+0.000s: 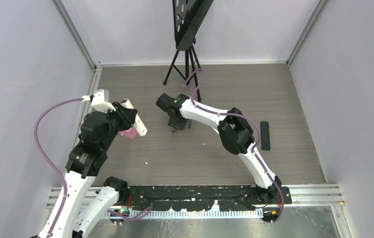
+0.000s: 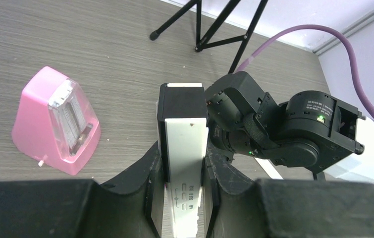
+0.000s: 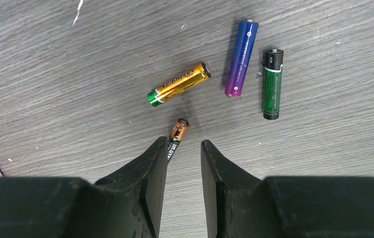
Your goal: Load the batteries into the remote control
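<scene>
Two arms reach over the grey wood-grain table [image 1: 214, 163] in the top view. The left gripper [image 1: 131, 119], at nine o'clock, is clamped on a white, slab-shaped remote control [image 1: 136, 119], with a pink metronome [image 1: 128, 133] just beneath it. The right gripper [image 1: 177, 125] points down near the centre; how far it gapes cannot be told from here. A flat black bar [image 1: 265, 135] lies at three o'clock and a black tripod [image 1: 187, 59] stands at twelve.

From the left wrist, matte black fingers [image 2: 140, 186] press both long sides of the remote control, whose far end is a black rectangular block. The metronome, a glossy pyramid with a clear front, stands at nine o'clock.

From the right wrist, the jaws stand narrowly apart and grip nothing. A reddish-brown battery [image 3: 178, 130] touches the tip of the seven-o'clock finger [image 3: 150, 173], its lower end hidden. Beyond it lie an orange-yellow battery [image 3: 179, 84] at eleven, a purple battery [image 3: 241, 58] at one, and just beside that a dark battery [image 3: 272, 83] with a green label. All are smooth slim cylinders.
</scene>
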Motion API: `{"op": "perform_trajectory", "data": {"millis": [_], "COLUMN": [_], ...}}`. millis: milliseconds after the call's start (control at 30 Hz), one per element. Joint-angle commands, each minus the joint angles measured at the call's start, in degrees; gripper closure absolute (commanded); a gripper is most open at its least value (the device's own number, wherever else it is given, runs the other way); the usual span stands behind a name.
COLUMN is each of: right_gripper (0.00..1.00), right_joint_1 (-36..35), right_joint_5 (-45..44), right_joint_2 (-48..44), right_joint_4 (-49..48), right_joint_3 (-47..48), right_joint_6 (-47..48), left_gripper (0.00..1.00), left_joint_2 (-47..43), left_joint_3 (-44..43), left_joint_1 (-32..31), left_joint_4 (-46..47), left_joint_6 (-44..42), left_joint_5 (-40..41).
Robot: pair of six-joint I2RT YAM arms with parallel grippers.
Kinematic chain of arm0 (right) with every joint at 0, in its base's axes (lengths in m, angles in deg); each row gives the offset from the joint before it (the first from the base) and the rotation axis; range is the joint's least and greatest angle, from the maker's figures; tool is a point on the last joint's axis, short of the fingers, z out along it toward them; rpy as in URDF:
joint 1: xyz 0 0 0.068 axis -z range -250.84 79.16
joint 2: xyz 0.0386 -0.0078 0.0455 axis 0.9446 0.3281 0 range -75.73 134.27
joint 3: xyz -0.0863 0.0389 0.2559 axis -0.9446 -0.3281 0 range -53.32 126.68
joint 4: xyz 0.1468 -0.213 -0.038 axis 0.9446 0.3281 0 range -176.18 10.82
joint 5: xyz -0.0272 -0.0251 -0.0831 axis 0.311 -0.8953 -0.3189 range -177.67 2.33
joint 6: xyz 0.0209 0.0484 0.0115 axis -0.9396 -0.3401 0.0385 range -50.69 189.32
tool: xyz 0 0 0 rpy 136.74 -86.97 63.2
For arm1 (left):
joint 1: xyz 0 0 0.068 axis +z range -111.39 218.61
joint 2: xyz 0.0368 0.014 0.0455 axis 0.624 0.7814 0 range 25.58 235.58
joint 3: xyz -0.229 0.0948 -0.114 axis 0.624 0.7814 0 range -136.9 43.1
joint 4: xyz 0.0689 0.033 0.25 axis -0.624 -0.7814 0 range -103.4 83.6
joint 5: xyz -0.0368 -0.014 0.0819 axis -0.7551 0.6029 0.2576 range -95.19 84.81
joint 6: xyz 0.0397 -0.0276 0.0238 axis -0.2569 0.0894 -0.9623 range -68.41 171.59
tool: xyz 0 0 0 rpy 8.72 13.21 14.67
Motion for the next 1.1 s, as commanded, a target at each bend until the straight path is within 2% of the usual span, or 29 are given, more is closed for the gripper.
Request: {"op": "perform_trajectory", "data": {"millis": [0,100,267,500,533,633,733,867,1000,1067], "right_gripper": [0.63,0.60,0.61,0.62,0.64,0.80,0.86,0.99,1.00,1.00], "right_joint_1": [0.81,1.40,1.43,1.21,1.21,1.04,0.33,-0.26,-0.75,-1.17], "right_joint_5": [1.37,2.44,0.89,-1.59,-1.41,-0.15,-0.11,-0.11,-4.55,-6.26], "right_joint_2": [0.42,1.72,4.48,3.00,2.99,2.73,1.19,-1.74,-6.88,-11.24], "right_joint_4": [1.38,0.99,3.95,3.88,3.94,3.97,3.86,2.10,0.96,-1.21], "right_joint_3": [2.78,4.45,7.81,4.86,4.33,2.72,0.33,-4.61,-11.17,-17.26], "right_joint_6": [2.39,3.30,3.10,4.50,4.65,5.66,6.67,7.71,9.90,13.09], "left_gripper": [1.00,1.00,1.00,1.00,1.00,1.00,1.00,1.00,1.00,1.00], "left_joint_2": [0.44,0.66,-0.34,-1.61,-1.57,-1.29,-0.42,0.51,1.33,2.18], "left_joint_3": [-2.84,-3.44,-2.67,-2.23,-2.25,-2.55,-2.55,-1.87,-0.86,-0.44], "left_joint_1": [0.18,0.18,0.18,0.18,0.18,0.18,0.18,0.18,0.17,0.18], "left_joint_4": [1.49,0.83,1.13,0.53,0.53,0.48,0.88,1.74,3.63,5.66], "left_joint_6": [-1.37,-2.41,-1.53,-1.25,-1.32,-1.83,-2.12,-1.89,-1.82,-2.70], "left_joint_5": [-2.83,-4.20,-4.64,-2.60,-2.53,-3.30,-4.38,-6.57,-14.07,-20.46]}}
